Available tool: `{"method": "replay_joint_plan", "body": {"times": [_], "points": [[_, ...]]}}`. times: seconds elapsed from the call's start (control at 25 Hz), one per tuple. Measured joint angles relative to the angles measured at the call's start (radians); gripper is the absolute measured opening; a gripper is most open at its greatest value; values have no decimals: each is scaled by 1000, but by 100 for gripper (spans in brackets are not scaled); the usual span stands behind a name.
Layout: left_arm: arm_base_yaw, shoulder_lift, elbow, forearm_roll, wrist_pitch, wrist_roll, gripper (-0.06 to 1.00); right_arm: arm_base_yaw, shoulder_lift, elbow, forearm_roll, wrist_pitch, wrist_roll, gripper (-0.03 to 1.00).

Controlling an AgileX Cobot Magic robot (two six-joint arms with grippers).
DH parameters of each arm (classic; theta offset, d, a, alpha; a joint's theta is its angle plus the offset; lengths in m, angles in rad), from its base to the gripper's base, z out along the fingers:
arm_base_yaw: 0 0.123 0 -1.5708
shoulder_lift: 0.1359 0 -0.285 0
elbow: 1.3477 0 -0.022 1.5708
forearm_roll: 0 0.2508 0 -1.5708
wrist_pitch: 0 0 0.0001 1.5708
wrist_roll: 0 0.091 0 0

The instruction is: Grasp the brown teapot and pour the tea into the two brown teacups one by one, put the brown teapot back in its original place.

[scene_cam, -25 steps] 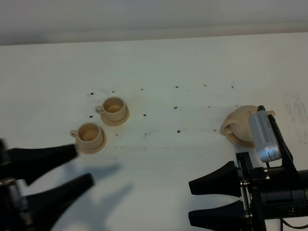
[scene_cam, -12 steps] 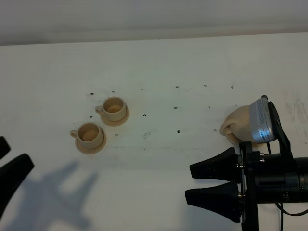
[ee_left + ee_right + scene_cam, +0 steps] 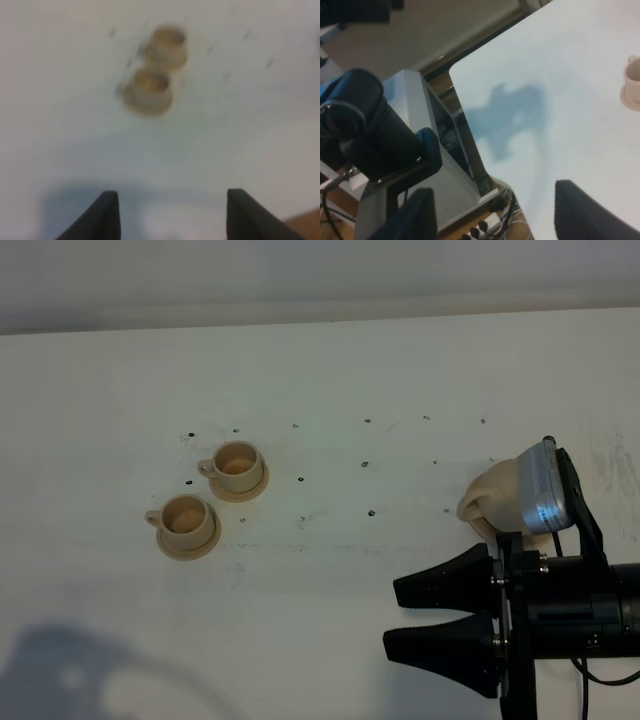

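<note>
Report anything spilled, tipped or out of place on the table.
Nothing stands out. Both teacups sit upright on their saucers, and the teapot stands on its saucer, partly hidden by the right arm's camera. Only small dark specks dot the table.

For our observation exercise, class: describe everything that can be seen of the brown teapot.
The brown teapot is squat, rounded and light tan, ceramic by its look, with a loop handle on its left side in the high view. It sits on a flat tan saucer on the right of the white table. The right arm's camera hides much of it, so lid and spout do not show. The right gripper, open, is not touching it.
</note>
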Motion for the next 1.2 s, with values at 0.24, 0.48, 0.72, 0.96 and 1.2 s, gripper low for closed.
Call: {"method": "replay_joint_plan", "body": {"times": [0.24, 0.48, 0.72, 0.96, 1.2], "points": [[0, 0, 19, 75, 77, -16, 47, 0, 1, -40, -1, -43, 54, 54], [0, 0, 43, 66, 55, -28, 47, 0, 2, -114, -1, -153, 149, 54], [0, -1, 43, 63, 52, -28, 47, 0, 3, -234, -113, -306, 331, 54], [82, -11, 43, 62, 51, -28, 47, 0, 4, -341, -274, -402, 529, 54], [210, -11, 43, 62, 51, -28, 47, 0, 6, -431, -455, -497, 741, 54]]}}
